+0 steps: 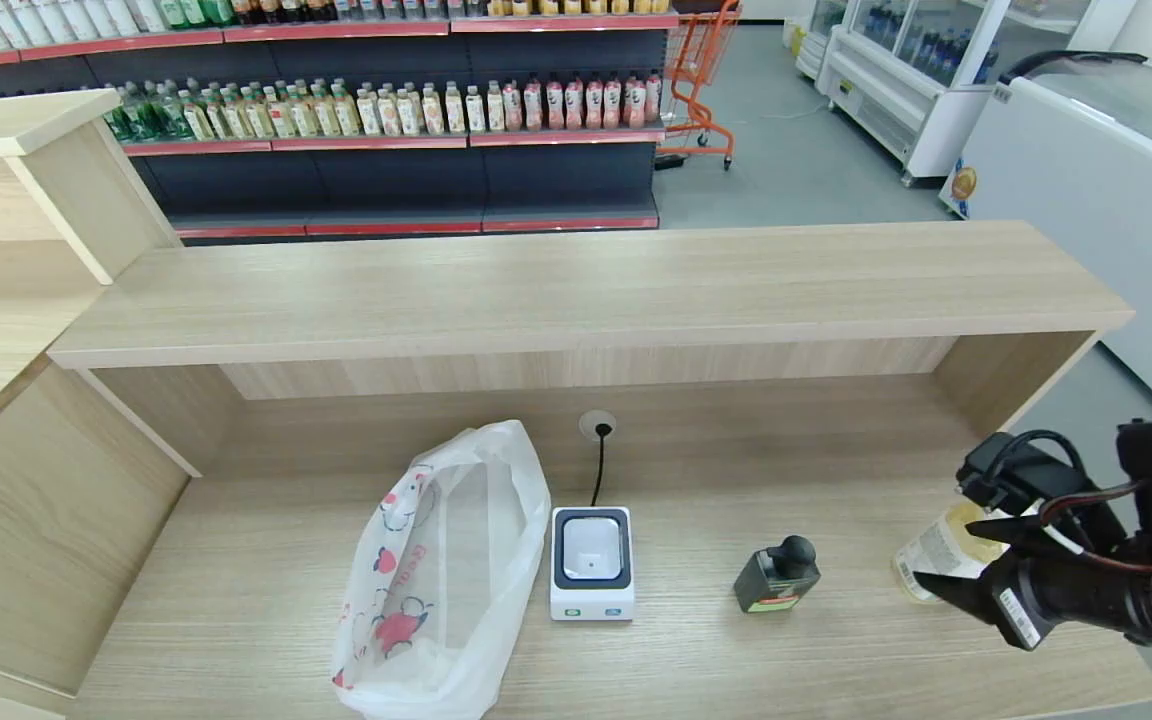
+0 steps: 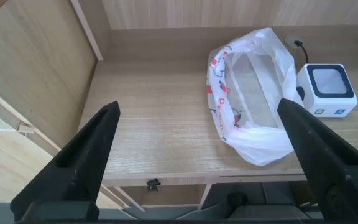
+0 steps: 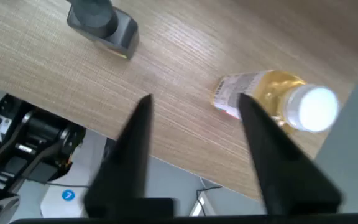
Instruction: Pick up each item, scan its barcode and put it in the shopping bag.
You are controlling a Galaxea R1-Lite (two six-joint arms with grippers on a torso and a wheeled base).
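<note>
Pickup of the yellow bottle (image 3: 281, 87) appears in hand; the right tool (image 3: 196, 102), spread wide, must be lowered around it.

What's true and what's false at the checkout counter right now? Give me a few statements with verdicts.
1. The shopping bag lies to the left of the scanner. True.
2. The dark bottle is already in the bag. False: it sits on the counter, to the right of the scanner.
3. The right gripper is shut on the yellow bottle. False: its fingers are apart and the bottle rests on the counter, not gripped.
4. The left gripper is open and holds nothing. True.
</note>
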